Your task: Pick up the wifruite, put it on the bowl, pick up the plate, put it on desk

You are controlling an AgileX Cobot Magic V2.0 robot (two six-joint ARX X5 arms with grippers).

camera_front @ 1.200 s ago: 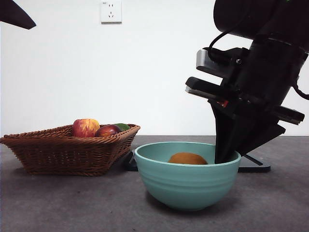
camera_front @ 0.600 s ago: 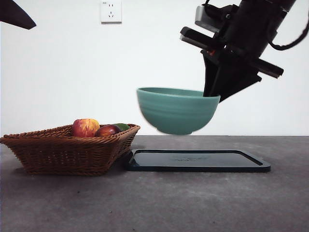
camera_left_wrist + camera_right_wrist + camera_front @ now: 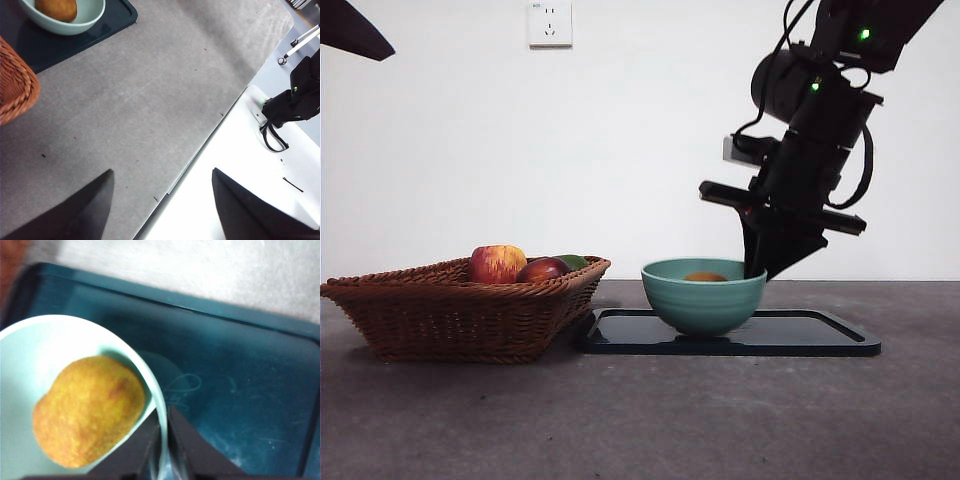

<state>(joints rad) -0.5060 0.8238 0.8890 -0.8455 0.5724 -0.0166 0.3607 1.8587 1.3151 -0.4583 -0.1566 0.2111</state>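
Your right gripper [image 3: 757,268] is closed on the rim of the teal bowl [image 3: 704,300], one jaw inside and one outside, at the side away from the wicker basket [image 3: 460,310]. The bowl is held just above the dark tray [image 3: 820,335], which lies on the desk [image 3: 640,420]. The brown wifruite [image 3: 87,410] lies loose inside the bowl. Judge the bowl rigid, glazed, likely slippery and breakable; a rim pinch lets it tilt, and the fruit may roll. The right arm descends steeply from above. Your left gripper [image 3: 160,210] hangs open and empty, well apart over bare desk.
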